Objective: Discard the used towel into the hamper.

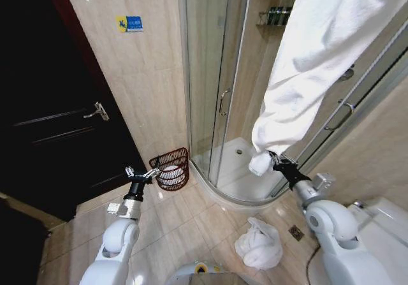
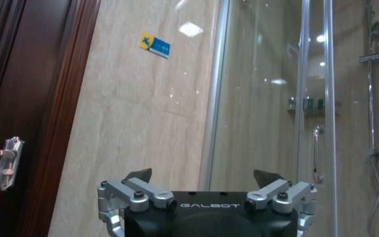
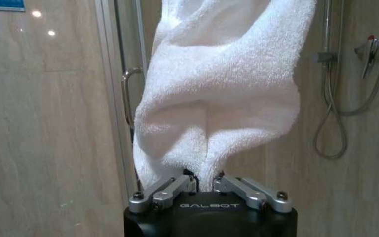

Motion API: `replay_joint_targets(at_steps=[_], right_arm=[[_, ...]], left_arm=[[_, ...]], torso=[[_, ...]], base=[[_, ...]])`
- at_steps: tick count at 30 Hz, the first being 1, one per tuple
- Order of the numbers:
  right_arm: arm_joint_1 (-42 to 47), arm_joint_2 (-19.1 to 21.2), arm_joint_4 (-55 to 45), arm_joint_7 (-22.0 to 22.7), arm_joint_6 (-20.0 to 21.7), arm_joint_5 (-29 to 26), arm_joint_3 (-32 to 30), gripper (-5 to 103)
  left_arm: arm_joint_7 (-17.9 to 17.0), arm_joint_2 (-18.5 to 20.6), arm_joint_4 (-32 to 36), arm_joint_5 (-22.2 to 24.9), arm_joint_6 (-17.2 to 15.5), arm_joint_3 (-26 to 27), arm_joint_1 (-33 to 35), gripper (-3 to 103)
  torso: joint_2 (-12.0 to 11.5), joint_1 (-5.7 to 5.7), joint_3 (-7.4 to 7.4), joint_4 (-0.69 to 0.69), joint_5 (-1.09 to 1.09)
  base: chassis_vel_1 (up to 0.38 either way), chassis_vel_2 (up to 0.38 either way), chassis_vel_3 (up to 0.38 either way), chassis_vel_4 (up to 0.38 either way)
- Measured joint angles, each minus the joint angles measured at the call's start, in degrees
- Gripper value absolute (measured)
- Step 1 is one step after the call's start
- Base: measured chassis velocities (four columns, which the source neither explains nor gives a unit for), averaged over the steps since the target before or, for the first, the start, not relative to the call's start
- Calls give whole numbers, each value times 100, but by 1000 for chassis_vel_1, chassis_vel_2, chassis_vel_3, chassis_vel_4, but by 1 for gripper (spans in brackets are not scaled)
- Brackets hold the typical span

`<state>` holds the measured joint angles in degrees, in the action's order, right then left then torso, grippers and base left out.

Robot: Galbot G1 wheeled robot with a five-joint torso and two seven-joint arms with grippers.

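A long white towel (image 1: 319,62) hangs down from the upper right in front of the shower glass. My right gripper (image 1: 272,162) is shut on its lower end, and the right wrist view shows the towel (image 3: 222,98) pinched between the fingers of that gripper (image 3: 203,180). The hamper (image 1: 172,168), a small dark reddish-brown ribbed basket, stands on the floor by the tiled wall with something white inside. My left gripper (image 1: 141,173) hovers just left of the hamper, open and holding nothing, and in the left wrist view it (image 2: 203,175) faces the wall.
A second white towel (image 1: 259,247) lies crumpled on the floor tiles between my arms. A dark door with a metal handle (image 1: 97,111) is at the left. The curved shower enclosure (image 1: 223,106) is straight ahead, and a toilet (image 1: 382,224) is at the lower right.
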<state>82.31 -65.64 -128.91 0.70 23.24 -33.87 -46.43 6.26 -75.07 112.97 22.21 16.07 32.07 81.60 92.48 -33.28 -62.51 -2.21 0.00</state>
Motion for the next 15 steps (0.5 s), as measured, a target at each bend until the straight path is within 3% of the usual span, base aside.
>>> replay_joint_targets(at_steps=[11, 14, 15], right_arm=[[-22, 16, 2, 93, 21, -6, -3, 7], [-13, 9, -61, 155, 21, -3, -1, 22], [-13, 9, -61, 155, 21, -3, -1, 22]], left_arm=[[13, -22, 9, -17, -5, -11, -9, 100], [18, -20, 10, -19, -7, -13, 1, 100], [18, -20, 10, -19, -7, -13, 1, 100]], torso=[[0, 0, 0, 0, 0], [0, 1, 0, 0, 0], [0, 1, 0, 0, 0]], base=[[0, 0, 0, 0], [0, 0, 0, 0], [0, 0, 0, 0]])
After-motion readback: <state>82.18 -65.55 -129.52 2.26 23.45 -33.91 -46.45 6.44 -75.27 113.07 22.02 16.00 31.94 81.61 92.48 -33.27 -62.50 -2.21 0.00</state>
